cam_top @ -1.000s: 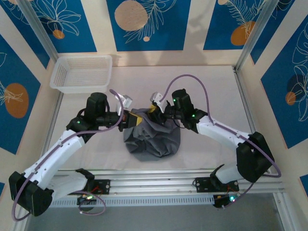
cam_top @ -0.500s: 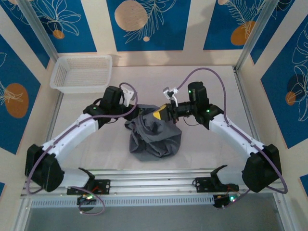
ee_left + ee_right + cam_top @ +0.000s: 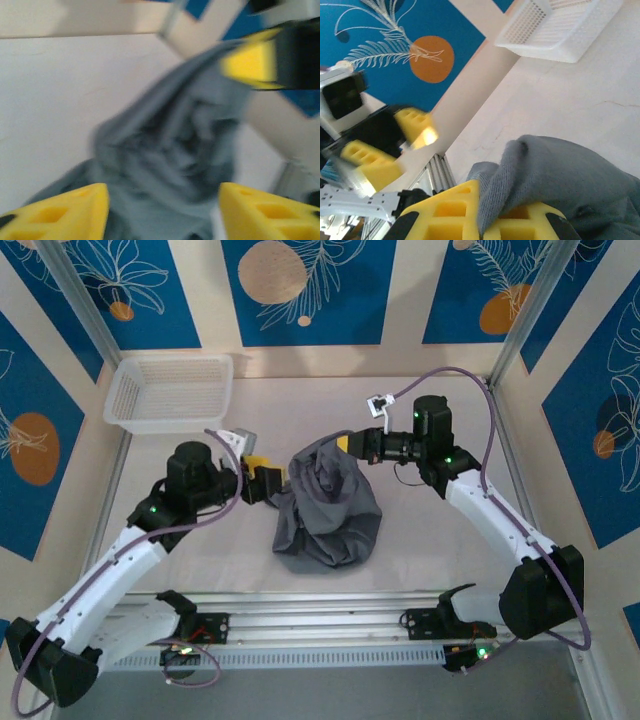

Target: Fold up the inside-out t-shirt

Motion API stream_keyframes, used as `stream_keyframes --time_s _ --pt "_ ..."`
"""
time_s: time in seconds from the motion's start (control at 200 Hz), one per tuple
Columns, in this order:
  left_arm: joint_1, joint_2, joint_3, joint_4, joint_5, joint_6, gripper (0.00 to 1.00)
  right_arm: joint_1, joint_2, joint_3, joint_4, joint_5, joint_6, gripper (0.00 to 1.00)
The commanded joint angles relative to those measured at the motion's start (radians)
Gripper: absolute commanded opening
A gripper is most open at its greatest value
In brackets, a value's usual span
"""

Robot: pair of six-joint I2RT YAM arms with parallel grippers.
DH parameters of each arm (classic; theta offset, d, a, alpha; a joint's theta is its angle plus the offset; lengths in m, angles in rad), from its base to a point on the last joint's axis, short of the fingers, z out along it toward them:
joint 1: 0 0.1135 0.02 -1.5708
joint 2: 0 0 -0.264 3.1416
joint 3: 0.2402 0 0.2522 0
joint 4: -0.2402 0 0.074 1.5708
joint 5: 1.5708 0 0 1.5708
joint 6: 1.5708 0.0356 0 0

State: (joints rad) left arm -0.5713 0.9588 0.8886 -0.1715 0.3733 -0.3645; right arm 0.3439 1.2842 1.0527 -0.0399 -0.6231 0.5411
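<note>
No fold is made yet: the inside-out t-shirt [image 3: 330,510] lies as a crumpled heap at mid-table, with one bunch lifted where my right pincer [image 3: 343,445] clenches the cloth. My left pincer [image 3: 265,481] hangs just beside the heap, fingers apart, gripping nothing. Spreading, flattening and folding are all left to do. The white mesh basket [image 3: 170,390] in the far left corner seems to hold nothing.

t-shirt [image 3: 330,505]: plain dark grey
basket [image 3: 170,392]: white mesh
wall panels [image 3: 350,318]: blue — orange discs, white leaf outlines
</note>
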Motion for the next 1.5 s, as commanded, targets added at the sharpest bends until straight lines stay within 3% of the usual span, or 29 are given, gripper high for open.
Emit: stream_keyframes --time_s 0.0,0.12,0.26,0.385,0.545,0.755,0.905,1.075,1.175,1.39,1.495 --pt "-0.09 0.094 -0.013 0.235 0.208 -0.133 0.48 0.003 -0.005 0.037 -0.013 0.054 0.046 0.0" --pt "-0.148 0.268 0.083 0.28 0.198 -0.184 0.44 0.01 0.002 0.049 -0.025 0.056 0.053 0.0" --pt "-0.147 0.381 0.135 0.273 0.041 -0.174 0.49 0.016 -0.008 0.052 -0.039 0.053 0.057 0.0" --pt "-0.147 0.422 0.147 0.282 0.002 -0.148 0.53 0.03 -0.023 0.04 -0.024 0.037 0.063 0.0" --pt "-0.147 0.445 0.153 0.319 0.027 -0.171 0.46 0.046 -0.018 0.03 -0.01 0.033 0.07 0.0" --pt "-0.13 0.378 0.137 0.139 -0.155 -0.078 0.57 0.041 -0.012 0.03 0.006 0.041 0.08 0.0" --pt "-0.094 0.349 0.101 0.168 -0.089 -0.114 0.58 0.04 -0.002 0.039 0.004 0.039 0.076 0.0" --pt "-0.096 0.439 0.145 0.292 0.099 -0.167 0.58 0.042 0.021 0.051 0.022 0.026 0.099 0.0" --pt "-0.096 0.471 0.165 0.31 0.134 -0.174 0.46 0.043 0.02 0.05 0.014 0.032 0.097 0.0" --pt "-0.096 0.433 0.162 0.264 0.126 -0.175 0.0 0.014 0.015 0.042 -0.05 0.125 0.092 0.0" --pt "-0.095 0.379 0.178 0.209 0.158 -0.213 0.0 -0.055 0.065 0.019 -0.08 0.178 0.146 0.0"
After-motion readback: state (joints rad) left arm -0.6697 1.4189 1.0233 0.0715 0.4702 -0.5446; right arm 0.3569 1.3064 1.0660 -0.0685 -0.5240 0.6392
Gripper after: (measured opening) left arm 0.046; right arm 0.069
